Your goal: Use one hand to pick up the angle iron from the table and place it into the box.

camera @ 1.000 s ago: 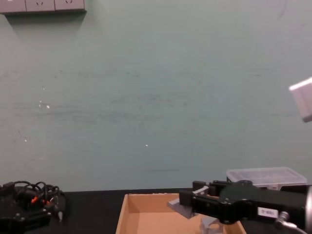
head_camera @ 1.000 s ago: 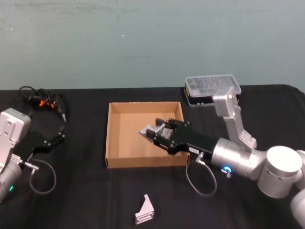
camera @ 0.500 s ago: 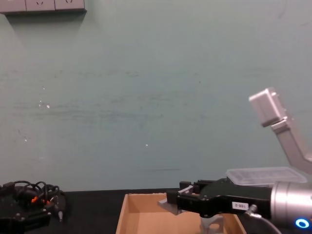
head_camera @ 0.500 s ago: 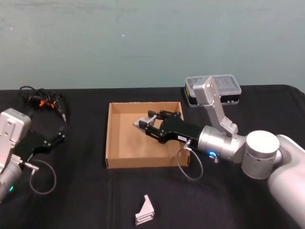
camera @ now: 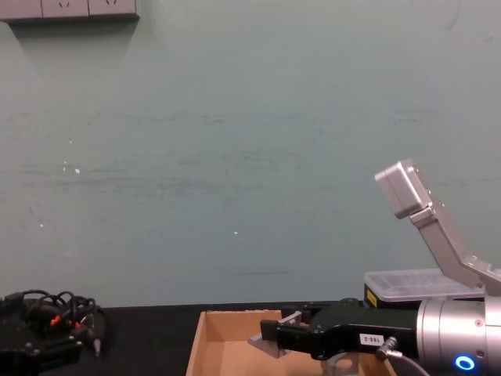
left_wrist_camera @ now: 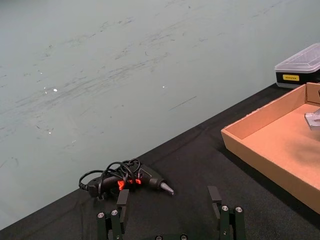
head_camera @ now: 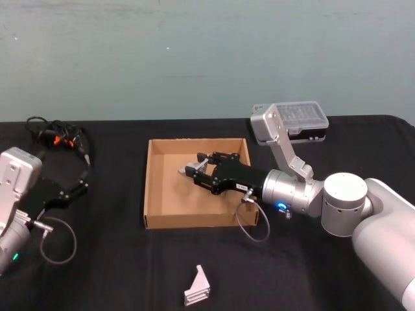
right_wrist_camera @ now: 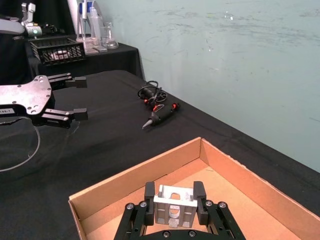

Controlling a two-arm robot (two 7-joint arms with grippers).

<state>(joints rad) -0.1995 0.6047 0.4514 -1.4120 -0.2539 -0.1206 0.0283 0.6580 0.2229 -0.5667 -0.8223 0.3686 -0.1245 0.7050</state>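
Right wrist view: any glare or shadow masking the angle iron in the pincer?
Right wrist view: no; the angle iron sits evenly lit in the right pincer, no glare. Left wrist view: faint shadow on the box floor near it; left pincer idle, open. Head view: the matte black table shows no glare.

My rig sits in a lab: glassware (right_wrist_camera: 94, 29) on a side table (right_wrist_camera: 117, 56), a corded tool (left_wrist_camera: 134, 178), wall sockets (camera: 67, 8) above the black table (head_camera: 104, 272).
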